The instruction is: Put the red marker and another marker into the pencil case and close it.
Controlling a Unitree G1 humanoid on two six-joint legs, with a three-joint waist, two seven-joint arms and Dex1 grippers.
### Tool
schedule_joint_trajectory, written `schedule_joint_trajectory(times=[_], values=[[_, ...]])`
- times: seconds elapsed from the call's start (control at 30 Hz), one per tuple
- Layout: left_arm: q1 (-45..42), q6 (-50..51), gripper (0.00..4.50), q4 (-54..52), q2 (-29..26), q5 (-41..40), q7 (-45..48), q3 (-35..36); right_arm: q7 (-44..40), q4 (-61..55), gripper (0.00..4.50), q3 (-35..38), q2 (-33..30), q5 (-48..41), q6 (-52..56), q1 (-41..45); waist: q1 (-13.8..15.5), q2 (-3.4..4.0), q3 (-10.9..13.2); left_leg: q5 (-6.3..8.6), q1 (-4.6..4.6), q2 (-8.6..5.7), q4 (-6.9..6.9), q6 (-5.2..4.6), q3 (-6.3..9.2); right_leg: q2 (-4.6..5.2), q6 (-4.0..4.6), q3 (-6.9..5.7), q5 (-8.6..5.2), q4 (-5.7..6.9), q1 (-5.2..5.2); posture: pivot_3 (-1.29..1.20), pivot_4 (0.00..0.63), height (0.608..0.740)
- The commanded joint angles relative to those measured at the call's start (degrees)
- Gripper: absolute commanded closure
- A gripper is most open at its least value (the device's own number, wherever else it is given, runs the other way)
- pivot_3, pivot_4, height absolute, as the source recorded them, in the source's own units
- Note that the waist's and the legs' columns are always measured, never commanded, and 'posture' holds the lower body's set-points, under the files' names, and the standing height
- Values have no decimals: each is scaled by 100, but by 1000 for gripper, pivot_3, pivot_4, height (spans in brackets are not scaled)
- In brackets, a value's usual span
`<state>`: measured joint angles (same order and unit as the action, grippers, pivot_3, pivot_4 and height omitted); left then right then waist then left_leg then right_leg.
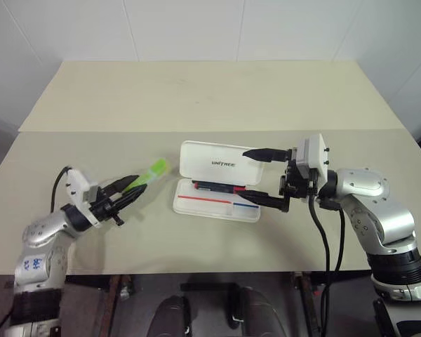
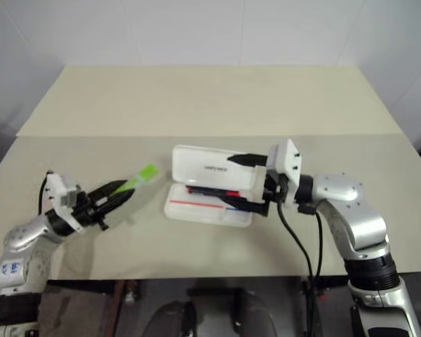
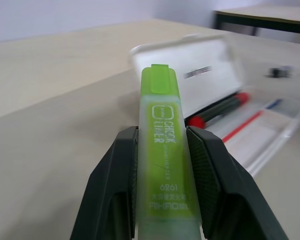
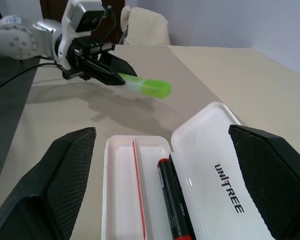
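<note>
Left gripper [image 1: 131,191]: closed on the green marker [image 1: 151,173]; the two black fingers [image 3: 115,185] press the barrel from both sides, gripper roughly level, pointing toward the pencil case.
Green marker: lime body, rear part clamped between the left fingers, front half with cap sticking out past the fingertips; held above the table [image 1: 196,98], not touching it. Its free end is near the case's left edge but apart from it.
Pencil case [image 1: 217,184]: white, lid open and tilted up on the far side, dark lettering on the lid; tray with a red stripe lies flat on the table. It sits ahead of the left gripper's tips and between the right gripper's fingers.
Red marker [image 4: 176,202]: black barrel with red ends, lying in the tray along the hinge side, just past the right gripper's fingertips.
Right gripper [image 1: 258,176]: spread wide, holding nothing; one finger at the right end of the lid, the other at the right end of the tray. Contact with the case: cannot tell.
</note>
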<state>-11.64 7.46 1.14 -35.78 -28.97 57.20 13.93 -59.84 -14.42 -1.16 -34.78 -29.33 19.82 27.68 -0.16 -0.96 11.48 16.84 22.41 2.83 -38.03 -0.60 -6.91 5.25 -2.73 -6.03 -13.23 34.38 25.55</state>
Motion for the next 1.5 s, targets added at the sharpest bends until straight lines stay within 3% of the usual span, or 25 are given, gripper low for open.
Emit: schedule_joint_trajectory(times=[0.03,0.2,0.5,0.9,1.37,1.4,1.5], values=[[-404,-55,3466,147,-357,153,747,-425,141,-270,0,276,-89,-34,-86,-145,6,0,0,0,1,0,0,0,0,0,0,-1,0,-1,0,0,150,740],[-1271,-249,3466,644,-411,477,1569,-1153,366,-677,0,623,-280,-141,25,-590,81,0,0,1,10,-6,-1,-5,2,0,-5,-5,1,-10,0,0,150,740],[-2722,-1178,3466,2403,405,1136,2372,-2049,946,-1607,0,1088,-407,-220,282,-1586,139,-1,0,5,13,-6,-11,-6,-5,-62,-11,7,4,-20,-1,0,150,740],[-3463,-2124,3466,4044,1037,1542,2852,-2165,1306,-2207,0,1604,-600,-446,444,-2201,152,-4,1,7,13,-6,-21,-4,-1,-71,-9,7,2,-18,-3,0,150,740],[-3760,-2171,3466,4636,1219,1619,3162,-2172,1434,-2236,0,1609,-627,-447,416,-2216,150,-5,1,9,16,-9,-26,-9,0,-71,-12,7,4,-16,-3,0,150,740],[-3760,-2193,2721,4634,1222,1625,3142,-2169,1436,-2233,0,1605,-629,-443,411,-2213,150,-5,1,9,16,-9,-27,-9,0,-71,-12,8,4,-16,-3,0,150,740],[-3741,-2161,1798,4586,1230,1618,3118,-2162,1437,-2218,0,1598,-635,-438,400,-2196,150,-5,1,9,16,-9,-27,-9,0,-71,-12,8,4,-15,-3,0,150,740]])
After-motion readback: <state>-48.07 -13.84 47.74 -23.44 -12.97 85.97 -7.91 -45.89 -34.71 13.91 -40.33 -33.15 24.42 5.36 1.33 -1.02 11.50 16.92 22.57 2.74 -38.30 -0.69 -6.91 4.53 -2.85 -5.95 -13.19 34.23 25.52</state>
